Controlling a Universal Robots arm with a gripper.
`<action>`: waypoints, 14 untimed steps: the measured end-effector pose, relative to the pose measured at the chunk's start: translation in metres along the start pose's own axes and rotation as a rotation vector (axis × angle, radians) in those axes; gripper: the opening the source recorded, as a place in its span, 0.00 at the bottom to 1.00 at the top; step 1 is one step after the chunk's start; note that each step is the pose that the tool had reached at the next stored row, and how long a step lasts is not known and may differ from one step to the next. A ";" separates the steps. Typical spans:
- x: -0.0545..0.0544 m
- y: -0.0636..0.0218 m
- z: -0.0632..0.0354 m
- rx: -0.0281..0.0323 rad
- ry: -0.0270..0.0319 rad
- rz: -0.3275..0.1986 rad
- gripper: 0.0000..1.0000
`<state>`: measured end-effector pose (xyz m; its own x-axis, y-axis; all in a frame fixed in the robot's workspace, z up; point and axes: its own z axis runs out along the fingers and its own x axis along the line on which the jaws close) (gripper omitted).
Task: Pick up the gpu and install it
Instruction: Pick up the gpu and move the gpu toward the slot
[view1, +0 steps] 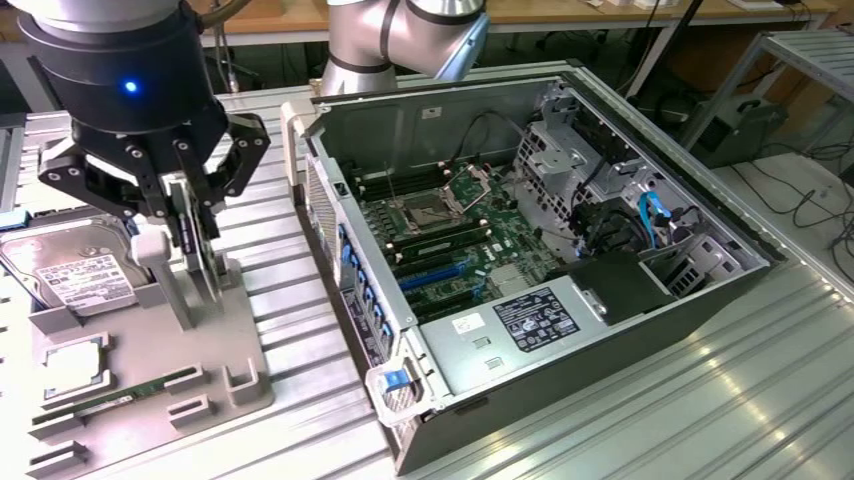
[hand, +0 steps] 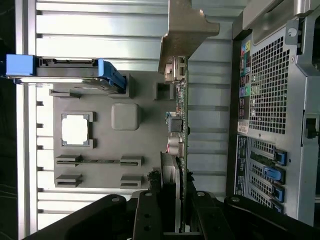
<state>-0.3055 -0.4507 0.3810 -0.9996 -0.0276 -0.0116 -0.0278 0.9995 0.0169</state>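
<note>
The gpu (view1: 196, 255) is a thin card standing on edge, with my gripper (view1: 187, 215) shut on its upper edge. It hangs over the grey holder tray (view1: 247, 340) at the exterior view's left. I cannot tell whether its lower edge is clear of the tray. In the wrist view the gpu (hand: 178, 125) appears edge-on, green board with connectors along it, its pale metal bracket (hand: 186, 30) at the far end. The black fingers (hand: 150, 212) clamp it from both sides. The open computer case (view1: 641, 330) lies to the exterior view's right of the tray.
On the tray rest a silver hard drive (view1: 74, 270), a square processor (view1: 74, 365) and a slim memory stick (view1: 127, 395). Inside the case are the motherboard (view1: 447, 235) and blue slots (view1: 434, 275). The case's vented rear panel (hand: 272, 90) faces the tray.
</note>
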 end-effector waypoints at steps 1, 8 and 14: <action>0.000 0.0000 -0.0026 -0.0001 0.0000 0.000 0.28; 0.000 0.0004 -0.0229 0.0000 0.0000 0.000 0.28; 0.000 0.0007 -0.0395 -0.0001 -0.0001 0.000 0.28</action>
<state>-0.3055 -0.4507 0.4205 -0.9996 -0.0276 -0.0117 -0.0278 0.9995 0.0170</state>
